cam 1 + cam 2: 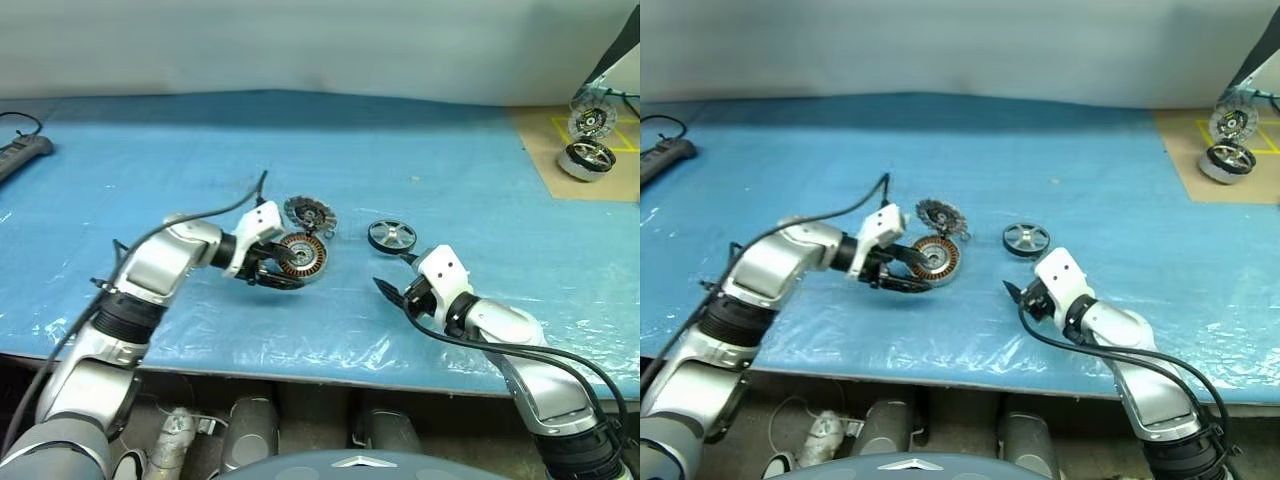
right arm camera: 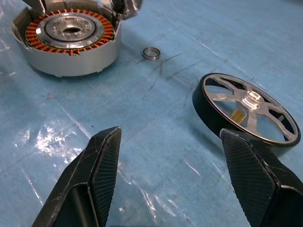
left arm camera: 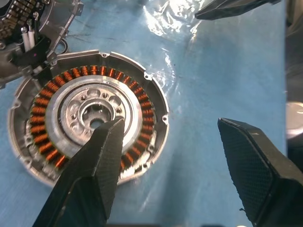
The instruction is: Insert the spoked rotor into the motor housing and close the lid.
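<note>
L pincer (image 3: pixel 170 156) agape over motor housing (image 3: pixel 90 116); no legible markings

Bright, even overhead light with soft short shadows, white glare patches on the wrinkled plastic film (image 3: pixel 175 19) covering the blue surface (image 1: pixel 420 170), head views sharp, wrist views crisp on the copper windings, near fingers (image 2: pixel 102 175) slightly soft.

You have 1 motor housing (image 2: pixel 71 40), 1 spoked rotor (image 2: pixel 246 111), 1 lid (image 1: pixel 309 213) and 1 small metal ring (image 2: pixel 151 53) on the blue sheet. You also see 1 more motor (image 1: pixel 590 140) far right.
</note>
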{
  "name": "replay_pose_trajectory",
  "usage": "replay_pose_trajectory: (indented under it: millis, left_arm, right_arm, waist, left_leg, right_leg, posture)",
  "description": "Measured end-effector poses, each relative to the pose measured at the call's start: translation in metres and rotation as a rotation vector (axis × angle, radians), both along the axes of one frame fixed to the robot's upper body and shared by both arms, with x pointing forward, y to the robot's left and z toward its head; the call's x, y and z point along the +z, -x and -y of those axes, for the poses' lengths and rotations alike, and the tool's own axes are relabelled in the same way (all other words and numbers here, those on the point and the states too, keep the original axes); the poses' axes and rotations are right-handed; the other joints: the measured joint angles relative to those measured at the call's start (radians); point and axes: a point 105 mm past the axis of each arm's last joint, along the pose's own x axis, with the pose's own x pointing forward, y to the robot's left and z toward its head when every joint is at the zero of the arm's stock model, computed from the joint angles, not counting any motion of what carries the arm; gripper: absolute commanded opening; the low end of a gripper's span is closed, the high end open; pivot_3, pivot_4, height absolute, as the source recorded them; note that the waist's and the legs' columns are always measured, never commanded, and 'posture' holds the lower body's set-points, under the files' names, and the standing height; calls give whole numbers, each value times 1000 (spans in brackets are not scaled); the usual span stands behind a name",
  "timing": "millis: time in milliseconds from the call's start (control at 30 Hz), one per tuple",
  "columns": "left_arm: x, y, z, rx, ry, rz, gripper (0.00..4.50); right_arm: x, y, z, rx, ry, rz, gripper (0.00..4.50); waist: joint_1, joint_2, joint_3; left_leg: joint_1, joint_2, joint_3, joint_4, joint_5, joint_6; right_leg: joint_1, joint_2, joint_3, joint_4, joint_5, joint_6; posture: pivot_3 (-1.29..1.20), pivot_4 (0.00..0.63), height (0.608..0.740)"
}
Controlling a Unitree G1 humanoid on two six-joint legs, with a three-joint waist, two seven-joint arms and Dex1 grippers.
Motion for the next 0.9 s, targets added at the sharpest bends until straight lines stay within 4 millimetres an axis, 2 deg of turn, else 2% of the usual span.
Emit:
replay_pose_trajectory:
  millis: [167,367,467,567,733,900]
  left_arm:
    - [12,5,-13,-53,60,-16,3352]
    - [36,-10,-24,-15,254,149,3352]
    - [21,2,-26,-24,310,87,3352]
    - [10,15,-23,-30,346,-2,3352]
    - [9,28,-17,-40,368,-20,3352]
    - [7,29,-15,12,370,-29,3352]
  right_arm:
    - [8,-3,-5,37,-16,15,3557]
    - [20,-26,-17,57,-66,55,3557]
    - [16,-47,-34,67,-98,62,3557]
    - [0,-62,-35,47,-98,29,3557]
    - [3,-83,-41,86,-58,66,3557]
    - [0,-94,-55,166,-31,69,3557]
  waist:
    - [1,0,0]
    - [-2,0,0]
    - [-20,0,0]
    - [-23,0,0]
    - [-23,0,1]
    - [-24,0,1]
  left_leg:
    - [0,0,0,1,0,0]
    - [3,0,0,2,0,-1]
    - [2,0,0,2,1,-1]
    - [-3,1,0,3,1,-1]
    - [-3,1,0,5,1,-1]
    - [-2,2,0,6,1,0]
  right_leg:
    - [0,0,0,0,0,0]
    - [3,0,0,2,0,0]
    - [2,0,0,2,0,-1]
    - [-2,0,-1,3,0,-1]
    - [-1,0,-1,4,0,-1]
    - [0,0,-1,6,1,-1]
  posture:
    - [0,150,740]
    - [0,150,740]
    - [0,150,740]
    - [0,150,740]
    - [0,150,740]
    - [0,150,740]
